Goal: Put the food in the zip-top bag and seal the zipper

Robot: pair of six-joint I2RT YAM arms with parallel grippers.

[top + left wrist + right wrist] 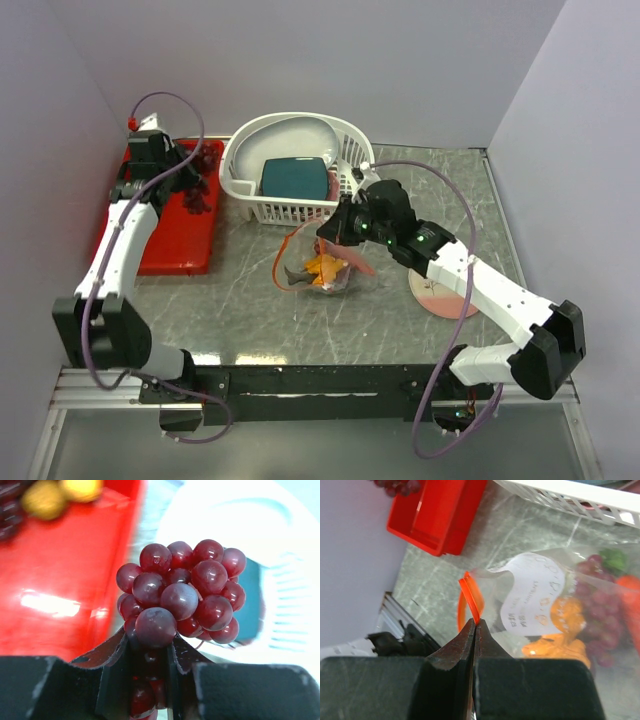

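Pinching a dark grape bunch (182, 595), the left tool (150, 655) hangs by the red tray (178, 240) at upper left. The right tool (474, 627) is pressed together on the zipper (471, 592) of the zip-top bag (325, 262), mid-frame on the desk (250, 300).

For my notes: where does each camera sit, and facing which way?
Top external: above, behind, looking down on the grey marbled table; both arms show.
Left wrist: faces its left hand gripping a dark red grape bunch.
Right wrist: faces its right hand pinching the red-orange zipper of the clear plastic bag.
All show the red plastic tray.
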